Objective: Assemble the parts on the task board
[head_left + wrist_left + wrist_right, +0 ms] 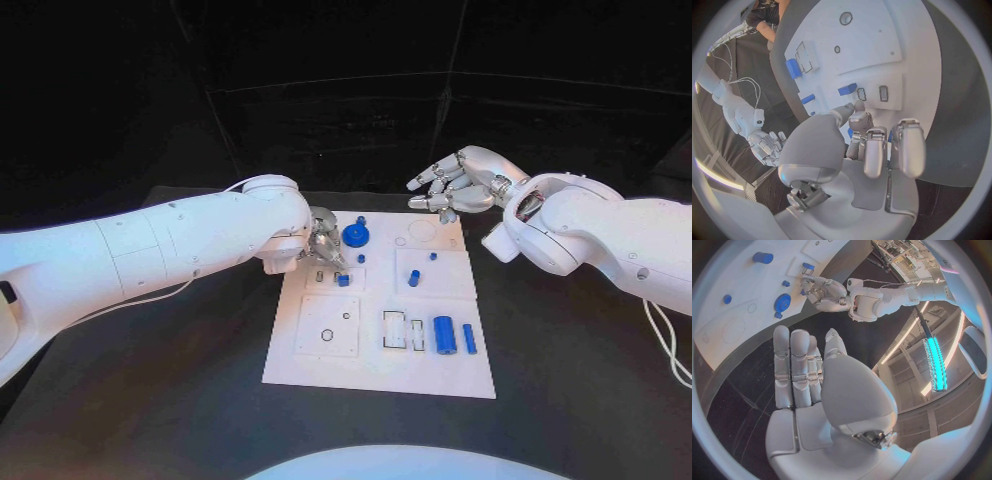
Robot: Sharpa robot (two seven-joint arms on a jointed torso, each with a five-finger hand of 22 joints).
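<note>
A: Starting at the left, what is the left hand (320, 247) doing?

B: It hangs over the far-left part of the white task board (325, 370), fingers (874, 150) curled downward close to a small blue part (343, 280). It pinches nothing; the fingertips are empty.

A: And on the board beside it?

B: Just right of that hand lies a round blue disc (356, 236), with a tiny blue peg (361, 258) a little nearer. Further right stands a short blue block (414, 278), with another small peg (433, 256) beyond it. In the near-right area a blue cylinder (444, 335) lies beside a slimmer blue bar (470, 338).

A: The right hand (459, 184)?

B: It hovers above the board's far-right edge, fingers (799, 365) close together and slightly bent, holding nothing.
</note>
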